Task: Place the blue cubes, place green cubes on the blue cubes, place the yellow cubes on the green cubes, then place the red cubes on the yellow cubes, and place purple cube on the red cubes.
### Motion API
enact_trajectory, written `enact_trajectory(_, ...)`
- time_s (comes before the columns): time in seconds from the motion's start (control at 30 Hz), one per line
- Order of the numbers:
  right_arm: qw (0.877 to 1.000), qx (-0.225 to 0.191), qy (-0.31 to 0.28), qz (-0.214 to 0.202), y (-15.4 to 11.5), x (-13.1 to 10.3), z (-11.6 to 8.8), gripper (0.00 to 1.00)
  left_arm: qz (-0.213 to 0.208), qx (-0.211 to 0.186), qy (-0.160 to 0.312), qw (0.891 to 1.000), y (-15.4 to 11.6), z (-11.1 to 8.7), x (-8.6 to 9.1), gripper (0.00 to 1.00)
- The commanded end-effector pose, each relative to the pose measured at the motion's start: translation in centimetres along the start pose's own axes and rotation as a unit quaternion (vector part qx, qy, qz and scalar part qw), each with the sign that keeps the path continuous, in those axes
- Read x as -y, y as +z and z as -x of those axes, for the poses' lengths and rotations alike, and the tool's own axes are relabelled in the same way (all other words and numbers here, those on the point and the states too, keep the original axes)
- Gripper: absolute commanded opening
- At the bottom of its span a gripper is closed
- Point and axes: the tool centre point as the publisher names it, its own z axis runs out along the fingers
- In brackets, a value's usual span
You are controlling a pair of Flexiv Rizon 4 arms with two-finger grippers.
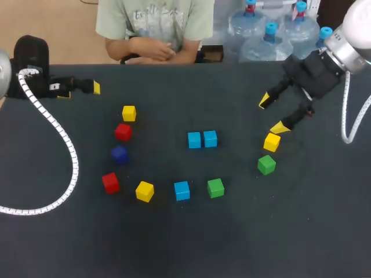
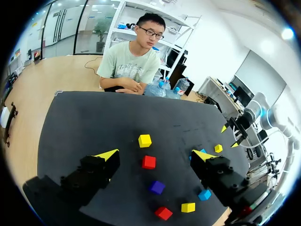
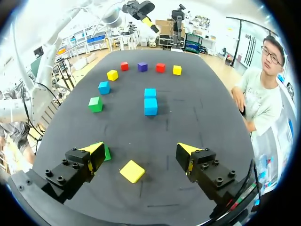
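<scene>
Two blue cubes sit side by side at mid-table. A third blue cube and a green cube lie nearer the front. On the left are two yellow cubes, two red cubes and the purple cube. My right gripper hangs open just behind a yellow cube and a green cube. My left gripper is open and empty at the far left.
A person's forearms rest at the table's far edge. The left arm's white cable loops over the table's left side. Bare dark tabletop stretches along the front.
</scene>
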Motion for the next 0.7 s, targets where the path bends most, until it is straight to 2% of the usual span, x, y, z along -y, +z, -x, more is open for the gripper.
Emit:
enact_trajectory(0.03, 1.0, 0.001, 0.0, -0.001, 0.0, -0.1, 0.0, 1.0, -0.005, 0.003, 0.001, 1.0, 0.0, -0.1, -0.2, 1.0)
enact_trajectory(0.07, 1.0, 0.001, 0.0, -0.001, 0.0, -0.1, 0.0, 1.0, -0.002, 0.003, 0.009, 1.0, -0.2, -0.1, 0.0, 1.0)
enact_trajectory(0.17, 1.0, 0.001, 0.0, -0.001, 0.0, -0.1, 0.0, 1.0, 0.008, -0.032, 0.073, 0.997, -0.3, 0.1, 3.0, 1.0)
enact_trajectory(0.27, 1.0, 0.001, 0.0, -0.001, 0.0, -0.1, 0.0, 1.0, 0.017, -0.058, 0.131, 0.99, 0.2, 0.4, 5.3, 1.0)
enact_trajectory(0.37, 1.0, 0.001, 0.0, -0.001, 0.0, -0.1, 0.0, 1.0, 0.031, -0.067, 0.149, 0.986, 0.7, 0.5, 6.4, 1.0)
enact_trajectory(0.4, 1.0, 0.001, 0.0, -0.001, 0.0, -0.1, 0.0, 1.0, 0.052, -0.078, 0.152, 0.984, 1.1, 0.3, 6.9, 1.0)
enact_trajectory(0.47, 1.0, 0.001, 0.0, -0.001, 0.0, -0.1, 0.0, 1.0, 0.066, -0.09, 0.157, 0.981, 1.9, -0.1, 7.5, 1.0)
enact_trajectory(0.5, 1.0, 0.001, 0.0, -0.001, 0.0, -0.1, 0.0, 1.0, 0.071, -0.119, 0.157, 0.978, 2.7, -0.9, 8.0, 1.0)
enact_trajectory(0.57, 1.0, 0.001, 0.0, -0.001, 0.0, -0.1, 0.0, 1.0, 0.087, -0.139, 0.163, 0.973, 3.5, -1.9, 8.6, 1.0)
enact_trajectory(0.63, 1.0, 0.001, 0.0, -0.001, 0.0, -0.1, 0.0, 1.0, 0.071, -0.148, 0.161, 0.973, 4.1, -2.8, 9.1, 1.0)
enact_trajectory(0.7, 1.0, 0.001, 0.0, -0.001, 0.0, -0.1, 0.0, 1.0, 0.046, -0.148, 0.187, 0.97, 4.4, -3.5, 9.5, 1.0)
